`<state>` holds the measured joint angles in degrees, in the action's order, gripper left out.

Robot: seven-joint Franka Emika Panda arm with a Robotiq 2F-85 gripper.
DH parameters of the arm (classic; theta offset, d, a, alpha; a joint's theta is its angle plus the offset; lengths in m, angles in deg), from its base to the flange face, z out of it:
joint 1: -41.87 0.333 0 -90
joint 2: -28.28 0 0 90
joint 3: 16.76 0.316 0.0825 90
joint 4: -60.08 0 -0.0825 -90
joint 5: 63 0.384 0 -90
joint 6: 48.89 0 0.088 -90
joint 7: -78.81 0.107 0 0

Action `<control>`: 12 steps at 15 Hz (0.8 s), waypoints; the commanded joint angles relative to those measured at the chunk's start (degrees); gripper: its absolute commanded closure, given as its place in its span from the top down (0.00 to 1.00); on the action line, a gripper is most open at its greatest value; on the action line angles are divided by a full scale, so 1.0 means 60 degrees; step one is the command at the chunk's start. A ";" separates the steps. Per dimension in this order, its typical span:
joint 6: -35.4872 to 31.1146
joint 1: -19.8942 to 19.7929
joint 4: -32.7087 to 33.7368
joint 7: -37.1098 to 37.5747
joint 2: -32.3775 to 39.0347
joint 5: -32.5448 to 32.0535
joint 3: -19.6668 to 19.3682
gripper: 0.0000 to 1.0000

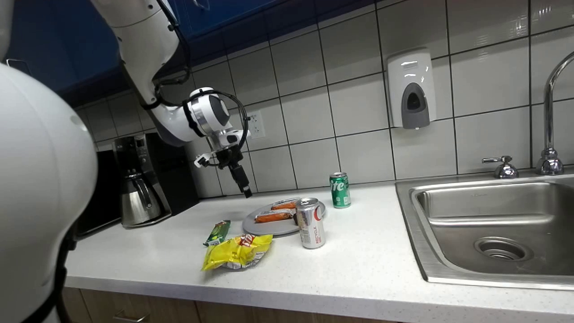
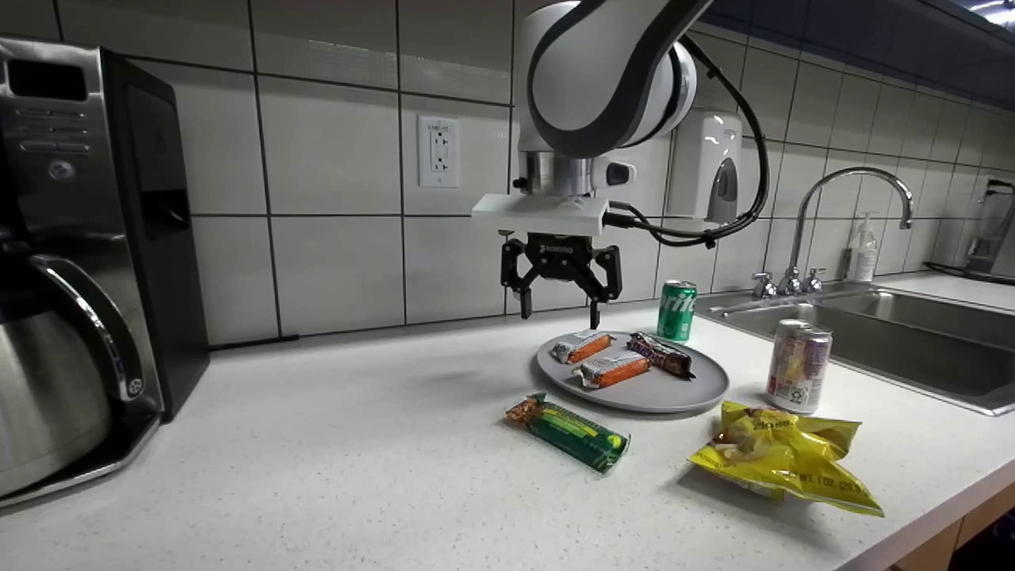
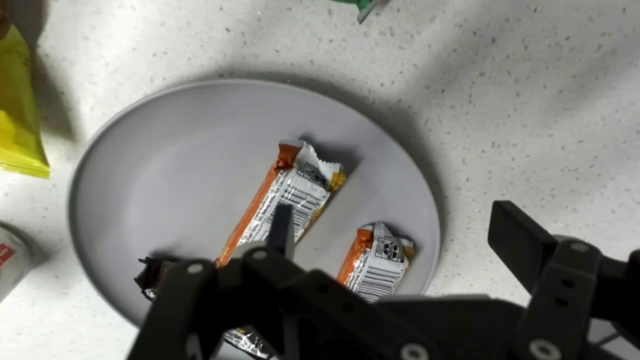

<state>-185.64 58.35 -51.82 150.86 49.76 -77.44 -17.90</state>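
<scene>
In an exterior view: plate point(image 2: 674, 396) on counter point(image 2: 333, 460); on plate: rear bar point(image 2: 583, 346), front bar point(image 2: 614, 369) just before it, third bar point(image 2: 664, 354) R of both. Before plate, L: snack bar point(image 2: 572, 432). Before plate, R: chip bag point(image 2: 781, 460); behind bag, btwn plate & sink point(image 2: 920, 353): soda can point(image 2: 799, 365). Behind plate, nr wall point(image 2: 333, 143): Sprite can point(image 2: 676, 311). Far L: coffee maker point(image 2: 87, 206), w/ carafe point(image 2: 47, 396) in it. On wall: outlet point(image 2: 438, 151) L of tool point(image 2: 561, 316); soap dispenser point(image 2: 702, 174) farther R, L of faucet point(image 2: 789, 283). Tool in air above plate's L edge; per wrist view, one finger point(image 3: 281, 230) over plate, other finger point(image 3: 520, 245) past plate rim.
</scene>
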 commanded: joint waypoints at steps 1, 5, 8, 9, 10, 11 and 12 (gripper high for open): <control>-0.0197 -0.0571 -0.1004 -0.1997 -0.0964 0.0690 0.0547 1.00; -0.0104 -0.0846 -0.1642 -0.4158 -0.1530 0.1591 0.0789 1.00; -0.0081 -0.0810 -0.1990 -0.5289 -0.1772 0.1684 0.0804 1.00; -0.0068 -0.0788 -0.2067 -0.5528 -0.1820 0.1673 0.0814 1.00; -0.0057 -0.0762 -0.2128 -0.5693 -0.1837 0.1680 0.0833 1.00; -0.0044 -0.0743 -0.2167 -0.5855 -0.1831 0.1712 0.0866 1.00; -0.0018 -0.0713 -0.2205 -0.5984 -0.1825 0.1684 0.0896 1.00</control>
<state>-185.83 54.78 -62.53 119.17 41.05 -68.62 -13.92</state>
